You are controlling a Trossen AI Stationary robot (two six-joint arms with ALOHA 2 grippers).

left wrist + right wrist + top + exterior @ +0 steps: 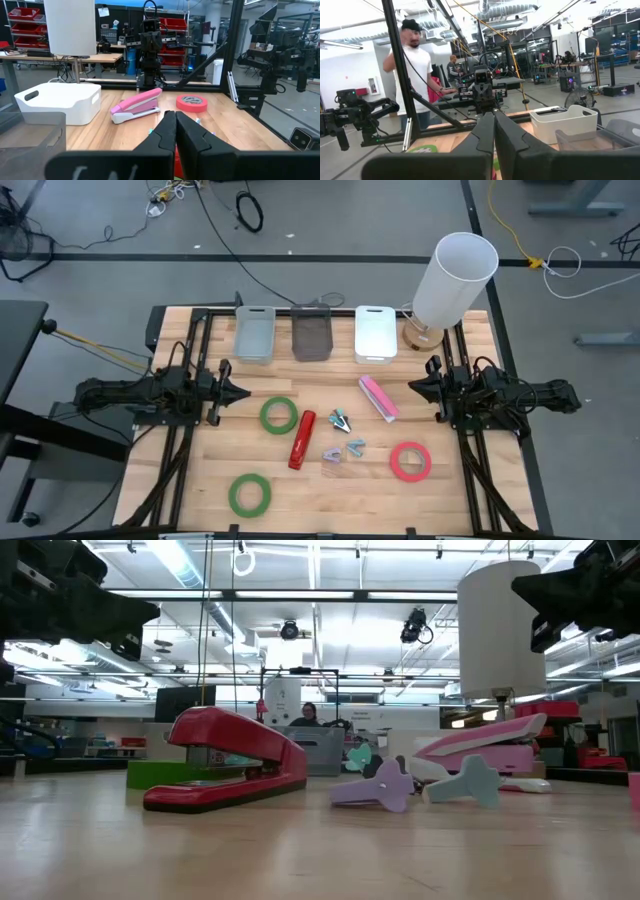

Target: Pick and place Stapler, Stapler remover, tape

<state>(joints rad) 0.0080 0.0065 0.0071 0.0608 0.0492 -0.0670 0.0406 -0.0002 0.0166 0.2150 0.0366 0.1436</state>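
Note:
A red stapler lies flat at the table's middle, and a pink stapler lies to its far right. Three small staple removers rest between them. Two green tape rolls and a red-pink tape roll lie flat on the wood. My left gripper hovers shut at the table's left, pointing level toward the middle. My right gripper hovers shut at the right, facing it. Neither touches anything.
Three bins stand along the far edge: grey-blue, dark grey and white. A lamp with a tall white shade stands at the far right corner. A person stands beyond the table in the right wrist view.

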